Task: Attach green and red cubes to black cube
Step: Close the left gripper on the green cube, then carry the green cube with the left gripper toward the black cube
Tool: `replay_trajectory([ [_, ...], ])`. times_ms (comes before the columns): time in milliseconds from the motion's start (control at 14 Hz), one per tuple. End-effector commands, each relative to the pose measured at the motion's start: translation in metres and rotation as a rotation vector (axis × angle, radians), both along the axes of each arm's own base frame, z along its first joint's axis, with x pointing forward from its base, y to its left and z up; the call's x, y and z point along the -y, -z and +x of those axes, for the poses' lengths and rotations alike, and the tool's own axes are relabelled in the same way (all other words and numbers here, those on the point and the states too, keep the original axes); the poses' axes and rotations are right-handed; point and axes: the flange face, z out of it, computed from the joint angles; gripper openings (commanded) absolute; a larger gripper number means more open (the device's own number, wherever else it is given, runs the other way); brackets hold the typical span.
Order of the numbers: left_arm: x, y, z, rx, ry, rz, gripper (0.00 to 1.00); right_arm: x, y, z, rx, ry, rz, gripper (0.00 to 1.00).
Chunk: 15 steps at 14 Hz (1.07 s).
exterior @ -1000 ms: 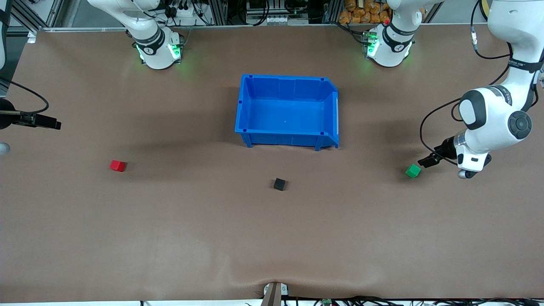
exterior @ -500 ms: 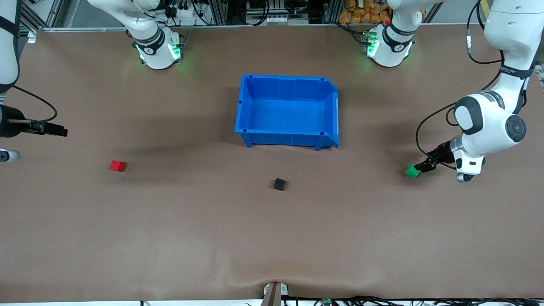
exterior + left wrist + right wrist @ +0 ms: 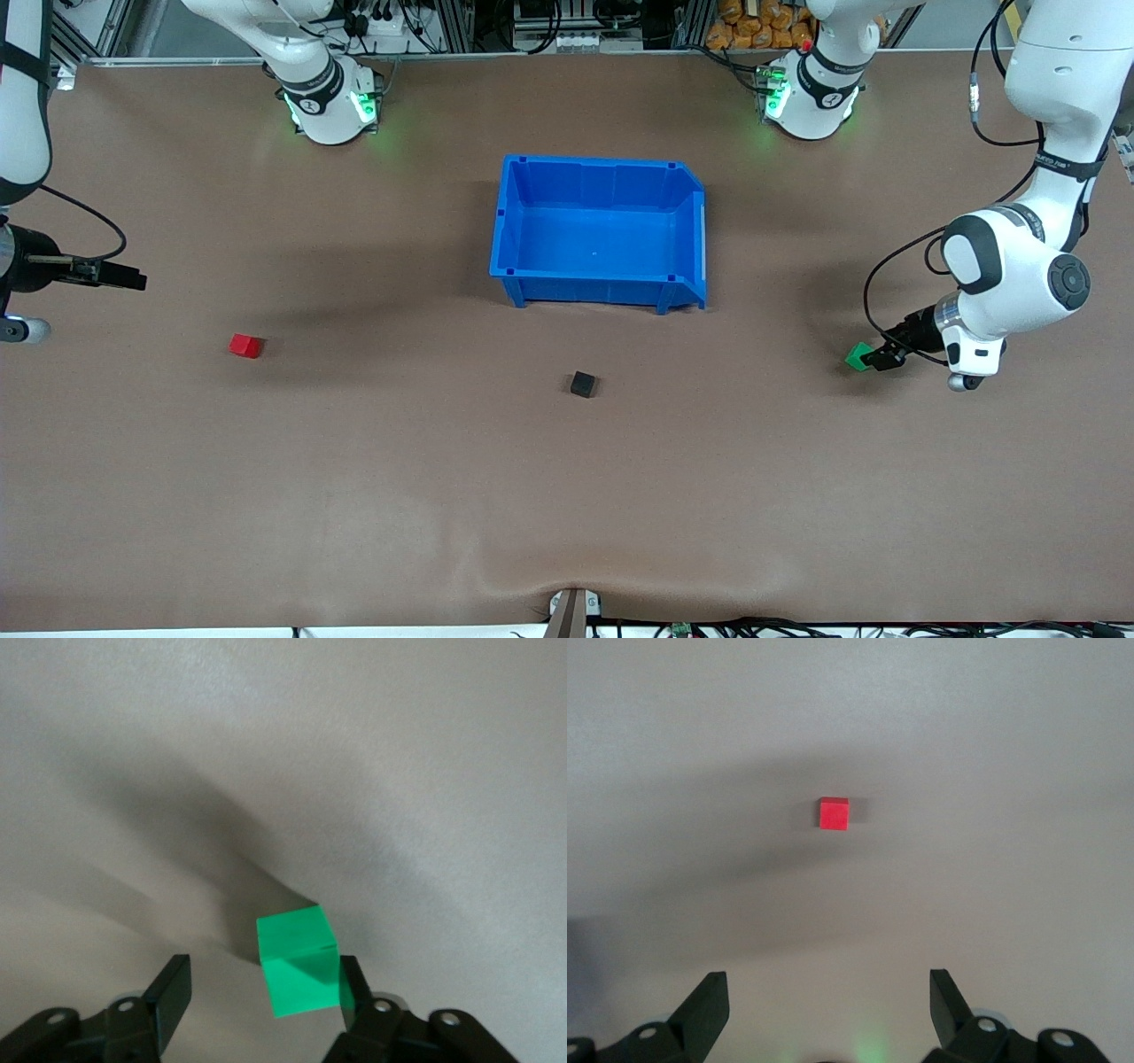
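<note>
The left arm bends down from its base at the table's top edge, elbow high near the left arm's end, its wrist turned low so the left gripper (image 3: 880, 357) sits at table level around the green cube (image 3: 856, 357). In the left wrist view the green cube (image 3: 299, 961) lies between the fingers: one finger (image 3: 353, 988) is touching or just beside its side, the other finger (image 3: 170, 992) stands apart from it with bare table between, so the jaws are apart and not clamped on the cube. The cube rests on the table (image 3: 567, 496) toward the left arm's end, about as near the front camera as the red cube. The right arm comes in at the right arm's end of the table, its forearm level and the right gripper (image 3: 133, 281) held above the table near that edge, jaws wide apart and holding nothing. The right wrist view shows the red cube (image 3: 834, 813) ahead of the open fingers, well apart from them. The red cube (image 3: 245, 346) lies toward the right arm's end. The black cube (image 3: 582, 384) sits near the table's middle, between the two coloured cubes and nearer the front camera than the blue bin (image 3: 523, 221).
</note>
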Motion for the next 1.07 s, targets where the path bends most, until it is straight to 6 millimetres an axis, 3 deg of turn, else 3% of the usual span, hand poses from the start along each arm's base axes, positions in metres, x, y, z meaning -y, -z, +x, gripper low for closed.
replay_trajectory([
  [0, 0.003, 0.005, 0.009, 0.009, -0.025, -0.01, 0.69, 0.004, 0.008, 0.004, 0.003, -0.003, 0.002, 1.0],
  [429, 0.004, 0.014, 0.01, 0.01, -0.039, -0.011, 0.56, 0.006, 0.022, 0.011, 0.013, 0.0, 0.003, 1.0],
  [571, 0.006, 0.016, 0.012, 0.008, -0.038, -0.012, 0.44, 0.006, 0.026, 0.012, 0.007, 0.0, 0.004, 1.0],
  [786, 0.011, 0.018, 0.014, 0.003, -0.056, -0.013, 0.06, 0.005, 0.032, 0.015, 0.014, -0.003, 0.003, 1.0],
  [857, 0.014, 0.017, 0.015, 0.002, -0.066, -0.012, 0.01, 0.004, 0.036, 0.015, 0.013, -0.005, 0.002, 1.0],
  [1000, 0.019, 0.013, 0.02, 0.009, -0.086, -0.011, 0.0, 0.005, 0.042, 0.017, 0.011, -0.004, 0.003, 1.0],
])
